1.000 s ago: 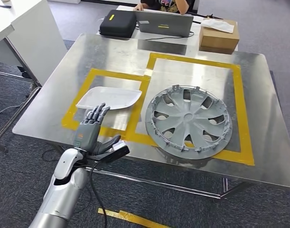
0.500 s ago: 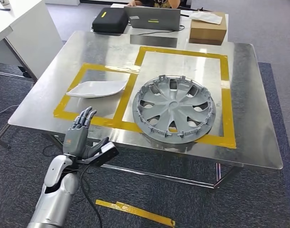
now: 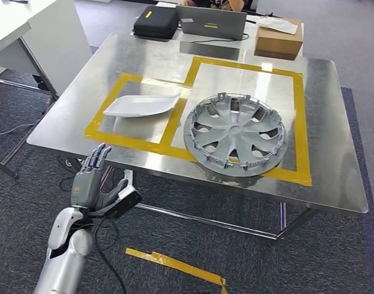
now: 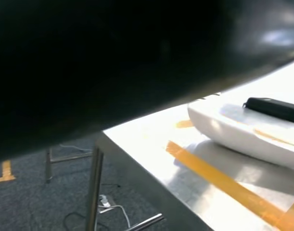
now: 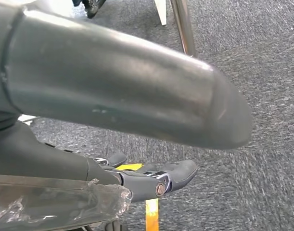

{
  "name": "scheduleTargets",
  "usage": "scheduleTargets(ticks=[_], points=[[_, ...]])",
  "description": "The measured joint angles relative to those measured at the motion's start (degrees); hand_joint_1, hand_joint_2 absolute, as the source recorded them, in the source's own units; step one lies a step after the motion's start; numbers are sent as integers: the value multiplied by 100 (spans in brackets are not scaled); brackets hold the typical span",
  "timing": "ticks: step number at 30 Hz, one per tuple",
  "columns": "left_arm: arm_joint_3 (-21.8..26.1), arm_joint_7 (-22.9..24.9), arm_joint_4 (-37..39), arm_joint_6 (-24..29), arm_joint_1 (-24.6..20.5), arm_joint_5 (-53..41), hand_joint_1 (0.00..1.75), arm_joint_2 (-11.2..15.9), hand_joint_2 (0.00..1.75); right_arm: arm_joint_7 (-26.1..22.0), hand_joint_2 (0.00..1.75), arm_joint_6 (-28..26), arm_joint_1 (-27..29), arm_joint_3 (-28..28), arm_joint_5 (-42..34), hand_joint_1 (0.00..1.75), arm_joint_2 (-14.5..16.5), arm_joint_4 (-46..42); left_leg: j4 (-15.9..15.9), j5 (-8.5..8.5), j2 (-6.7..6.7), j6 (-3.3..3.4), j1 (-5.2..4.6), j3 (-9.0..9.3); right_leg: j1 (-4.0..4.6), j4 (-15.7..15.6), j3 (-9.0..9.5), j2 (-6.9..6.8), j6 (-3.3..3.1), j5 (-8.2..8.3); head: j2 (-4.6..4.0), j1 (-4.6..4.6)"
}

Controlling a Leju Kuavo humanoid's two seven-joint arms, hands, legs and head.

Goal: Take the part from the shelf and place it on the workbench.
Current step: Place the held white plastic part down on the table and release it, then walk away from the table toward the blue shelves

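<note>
While the left robot hand [image 3: 90, 180] hangs below the near edge of the tabletop [image 3: 129, 55], fingers spread wide and holding nothing, the white part [image 3: 141, 105] lies flat inside the smaller yellow tape rectangle [image 3: 98, 133]. Hand and part are well apart. Grey hubcap [image 3: 235, 133] sits in the larger taped rectangle beside it, overlapping the near tape line. Right robot hand [image 5: 156, 175]: over grey carpet, thumb and fingers extended and apart, nothing held. Left wrist view shows the part's white edge [image 4: 243, 132] resting on the tabletop by a yellow stripe. Black case [image 3: 155, 21], laptop [image 3: 212, 22] and cardboard box [image 3: 277, 38] at the far side.
</note>
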Motion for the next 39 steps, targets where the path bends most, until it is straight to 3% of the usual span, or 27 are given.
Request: scheduleTargets(ticks=[2,4,6,8,11,13,14,15,17,18,21,23,25,27,28,29,30,32,34,37,39], points=[[45,-3,-19,-1,17,16,0,0,0,-1,0,1,4,-2,0,0,-1,-3,39,-1,-43,-32,-7,-29,-25,-800,482,100,-14,250,0,-1],[83,-9,-38,-4,29,42,0,-3,0,-2,0,1,2,-2,0,0,-1,-7,89,10,-83,-87,-12,-97,-26,-1153,692,178,-59,278,0,-4],[130,-19,-53,-10,61,74,0,-5,0,-3,0,1,6,-4,-2,0,2,-10,115,22,-126,-144,-7,-147,-22,-1171,702,144,-124,272,0,-5],[196,-31,-73,-12,82,120,0,-3,0,-3,0,1,8,-7,-3,0,4,-15,252,-94,-105,-210,0,-220,-43,-1200,706,83,-202,292,0,-28],[306,-46,-86,-21,115,206,0,-1,0,-2,0,1,11,-9,-2,0,3,-21,1209,-586,-9,-318,51,-683,-50,-1213,701,-35,-282,297,0,-76],[383,-65,-85,-36,172,260,0,1,0,-2,0,0,15,-13,-2,0,1,-22,1715,-699,11,-357,90,-937,-45,-1211,696,-108,-288,293,0,-76],[423,-75,-84,-43,195,289,0,3,0,-2,0,0,14,-14,-2,0,0,-22,1676,-596,21,-365,104,-925,-44,-1208,697,-142,-288,291,0,-76],[462,-85,-84,-48,209,323,0,4,0,-2,0,0,12,-14,-2,0,0,-22,1408,-397,42,-361,113,-797,-43,-1207,703,-175,-286,289,0,-77],[541,-97,-84,-51,219,397,0,3,0,-2,0,-5,8,-14,-2,0,1,-22,634,-24,166,-327,99,-413,-31,-1202,716,-236,-270,281,0,-77],[580,-105,-84,-50,221,444,0,-4,0,-4,0,-12,7,-16,-2,0,2,-22,341,61,225,-302,82,-274,-19,-1196,712,-264,-252,279,0,-77],[728,-148,-84,-44,295,585,0,-26,0,-18,0,-37,6,-25,-3,0,2,-22,131,59,230,-225,45,-216,-2,-1198,699,-356,-172,286,0,-74],[814,-186,-84,-39,358,638,0,-34,0,-22,0,-43,6,-30,-2,0,1,-23,92,99,170,-154,60,-219,-18,-1117,654,-294,-107,196,0,-70],[859,-203,-84,-36,385,661,0,-56,0,-24,0,-44,10,-36,-1,0,-1,-25,65,134,106,-93,79,-231,-27,-606,417,-120,-73,-124,0,-58],[893,-204,-83,-36,408,668,0,-79,0,-23,0,-46,15,-41,-1,0,-1,-25,67,148,34,-65,72,-258,-24,173,64,-29,-68,-478,0,-54],[913,-204,-81,-37,423,675,0,-85,0,-24,0,-49,18,-44,-1,0,-1,-26,70,153,-2,-61,68,-267,-22,400,-39,-18,-67,-533,0,-55],[940,-205,-78,-39,438,694,0,-91,0,-24,0,-55,21,-47,-2,0,-1,-27,74,158,-45,-61,66,-271,-22,409,-36,-14,-69,-472,0,-54],[974,-207,-73,-40,451,728,0,-99,0,-21,0,-66,23,-51,-2,0,-1,-30,83,160,-88,-64,66,-271,-24,182,82,-7,-74,-307,0,-55],[1067,-225,-51,-42,469,831,0,-120,0,-2,0,-93,20,-66,-2,0,0,-40,114,156,-174,-92,60,-279,-38,-594,487,96,-85,60,0,-54],[1190,-271,6,-41,485,954,0,-140,0,32,0,-110,16,-82,-1,0,3,-53,161,159,-239,-149,48,-323,-53,-1085,748,217,-103,176,0,-60],[1457,-344,204,-44,524,1204,0,-148,0,95,0,-114,19,-120,-2,0,17,-68,180,182,-303,-241,59,-373,-52,-1160,786,187,-171,175,0,-57],[1714,-452,469,-50,511,1465,0,-137,0,109,0,-112,20,-149,-1,0,34,-90,386,24,-208,-302,66,-466,-68,-1188,795,110,-241,200,0,-97]])
